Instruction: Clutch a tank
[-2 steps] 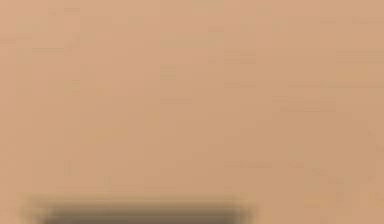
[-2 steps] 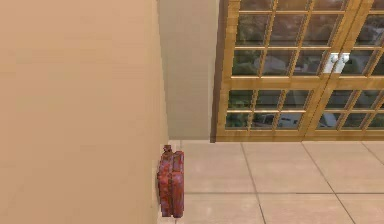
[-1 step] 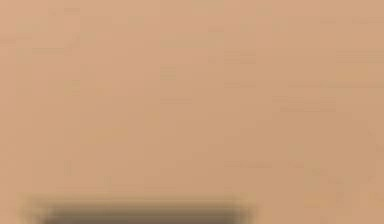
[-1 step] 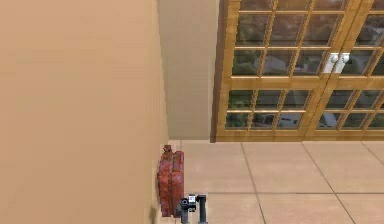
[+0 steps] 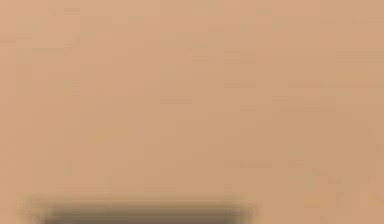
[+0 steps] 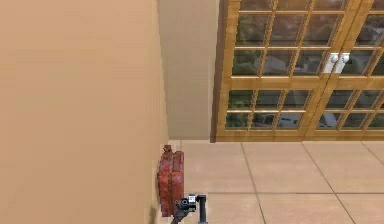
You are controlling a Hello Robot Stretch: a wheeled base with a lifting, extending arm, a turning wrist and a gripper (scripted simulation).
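step: approach | tank: unconfirmed (red-brown rounded lump [image 6: 171, 178] on beige tiled floor [image 6: 290, 170], against tan smooth wall corner [image 6: 160, 110], may be it) | gripper [image 6: 184, 209]: near that corner, by the lump; finger state and load cannot be told | next: probably line up on the lump

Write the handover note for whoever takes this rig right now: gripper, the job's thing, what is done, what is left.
Gripper: low beside the tan wall; cannot tell whether it holds anything.
Thing: a reddish-brown rounded object stands on the tiled floor against that wall, next to the gripper. Its shape does not confirm a tank.
Done: arm is at the object.
Left: confirm it is the tank, grasp it and lift it clear.
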